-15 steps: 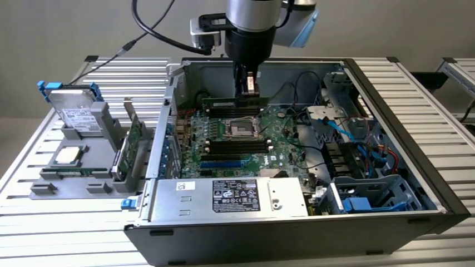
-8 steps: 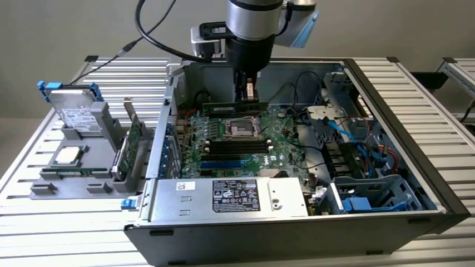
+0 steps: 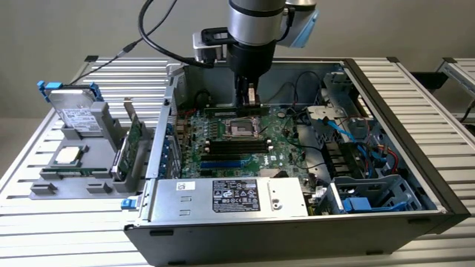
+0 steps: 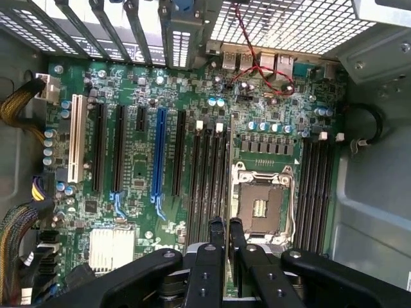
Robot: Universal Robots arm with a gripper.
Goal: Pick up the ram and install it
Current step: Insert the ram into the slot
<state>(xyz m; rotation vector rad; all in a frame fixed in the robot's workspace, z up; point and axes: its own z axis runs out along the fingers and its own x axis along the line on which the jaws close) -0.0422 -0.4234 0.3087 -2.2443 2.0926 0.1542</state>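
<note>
exterior view, left to right: grey parts tray (image 3: 44, 186) on the worktop (image 3: 74, 245) at 9 o'clock of the open pc case (image 3: 415, 139), with hard drive (image 3: 74, 111) and expansion card (image 3: 133, 147) standing in it. inside the case is the motherboard (image 3: 222, 158). my claw (image 3: 248, 100) is closed on the ram (image 3: 222, 109), pinching its flat faces about mid-length. stick sits level at 12 o'clock of the cpu socket (image 3: 243, 128), low over the board. can't tell if it touches a slot. wrist view: ram (image 4: 230, 167) edge-on in the claw (image 4: 226, 224). my read: light, stiff, thin, easily cracked. mid-length hold should balance it, clear of the contact edge.
</note>
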